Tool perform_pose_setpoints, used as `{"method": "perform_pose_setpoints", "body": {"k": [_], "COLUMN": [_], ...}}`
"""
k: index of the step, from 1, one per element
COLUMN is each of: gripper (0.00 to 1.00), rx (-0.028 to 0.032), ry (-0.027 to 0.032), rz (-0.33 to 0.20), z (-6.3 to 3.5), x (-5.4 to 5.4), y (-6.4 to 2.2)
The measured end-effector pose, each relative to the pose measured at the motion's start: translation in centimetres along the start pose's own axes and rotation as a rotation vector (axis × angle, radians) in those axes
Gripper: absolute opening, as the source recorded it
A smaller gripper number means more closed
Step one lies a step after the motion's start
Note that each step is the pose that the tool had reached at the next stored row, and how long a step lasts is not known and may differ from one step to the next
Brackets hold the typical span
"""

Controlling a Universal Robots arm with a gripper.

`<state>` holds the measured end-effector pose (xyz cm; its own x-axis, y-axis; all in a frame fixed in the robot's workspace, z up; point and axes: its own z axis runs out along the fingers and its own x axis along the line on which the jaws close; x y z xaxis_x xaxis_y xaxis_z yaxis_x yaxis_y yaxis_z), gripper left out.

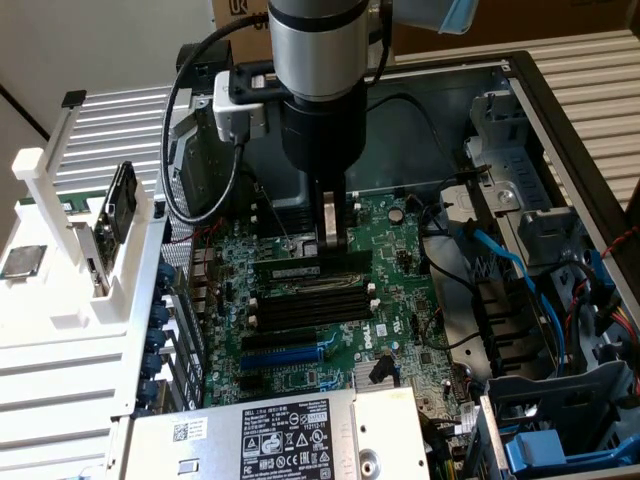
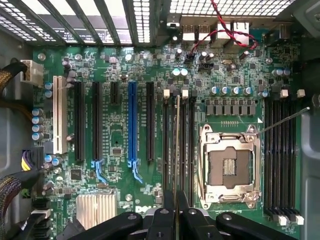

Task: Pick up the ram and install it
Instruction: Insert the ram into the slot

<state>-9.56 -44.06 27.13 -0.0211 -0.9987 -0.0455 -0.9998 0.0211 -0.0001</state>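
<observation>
Inside the open case [image 1: 440, 130] the motherboard [image 1: 395, 300] lies flat. The gripper [image 1: 333, 238] stands over a bank of memory slots [image 1: 310, 300] near the board's middle. Its fingers [image 2: 170, 212] press on either side of the ram [image 2: 176, 145], which is held on edge in the air above the slots of that bank. The CPU socket [image 2: 230, 167] sits between this bank and a second bank of slots [image 2: 280, 160]. The expansion slots [image 2: 132, 125] lie on the first bank's other side, with a heatsink [image 2: 95, 207] near their ends. A drive cage [image 1: 540, 230] fills the case on the exterior view's right, a box [image 1: 290, 440] lies in front of the board, and a rack [image 1: 60, 260] outside the case on the exterior view's left carries a CPU chip [image 1: 22, 262].
</observation>
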Motion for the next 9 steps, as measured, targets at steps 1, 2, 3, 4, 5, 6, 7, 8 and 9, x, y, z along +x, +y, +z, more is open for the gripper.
{"method": "perform_pose_setpoints", "body": {"k": [1,2,3,4,5,6,7,8,9], "gripper": [0.13,0.13,0.13,0.13,0.13,0.13,0.13,0.13,0.13], "rx": [0.0,0.0003,0.0006,0.0007,0.0007,0.0008,0.0009,0.0008,0.0008], "ry": [0.0002,0.0003,0.0005,0.0008,0.0009,0.0011,0.0013,0.0018,0.0024], "rz": [0.0,-0.001,-0.001,-0.002,-0.002,-0.003,-0.003,-0.004,-0.005], "z": [0.13,0.39,0.65,0.91,1.05,1.2,1.49,1.8,2.11], "x": [0.1,0.1,0.2,0.3,0.3,0.3,0.4,0.4,0.4], "y": [0.0,0.0,-0.01,-0.01,-0.01,0.0,-0.01,-0.01,-0.01]}}
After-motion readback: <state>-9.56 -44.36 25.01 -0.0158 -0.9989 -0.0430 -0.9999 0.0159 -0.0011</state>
